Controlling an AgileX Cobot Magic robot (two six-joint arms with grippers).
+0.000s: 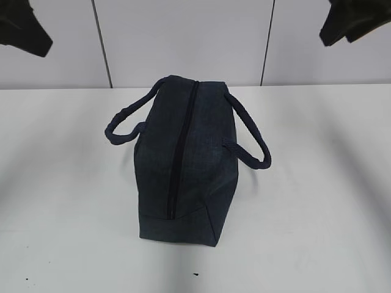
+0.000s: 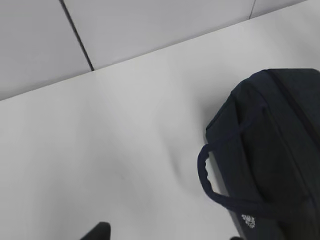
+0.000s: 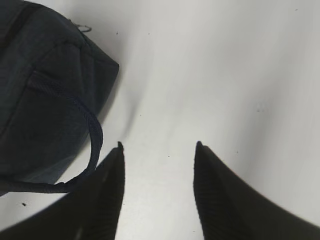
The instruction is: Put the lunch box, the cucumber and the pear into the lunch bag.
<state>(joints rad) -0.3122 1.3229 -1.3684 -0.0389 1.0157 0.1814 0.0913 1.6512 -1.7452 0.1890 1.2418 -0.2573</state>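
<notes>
The dark navy lunch bag [image 1: 183,159] stands in the middle of the white table, its top zipper [image 1: 182,146] a closed dark line and its two loop handles hanging out to the sides. It also shows in the left wrist view [image 2: 275,150] and the right wrist view [image 3: 40,100], where the metal ring pull [image 3: 82,27] lies at its far end. My left gripper [image 2: 167,236] is open and empty, high up to the left of the bag. My right gripper [image 3: 159,145] is open and empty above bare table beside the bag's handle [image 3: 92,145]. The lunch box, cucumber and pear are out of view.
The white table [image 1: 317,183] runs back to a pale panelled wall [image 1: 183,36]. Both arms hang dark at the upper corners of the exterior view, the left one [image 1: 24,27] and the right one [image 1: 354,21]. A few small dark specks [image 1: 195,275] mark the table's front.
</notes>
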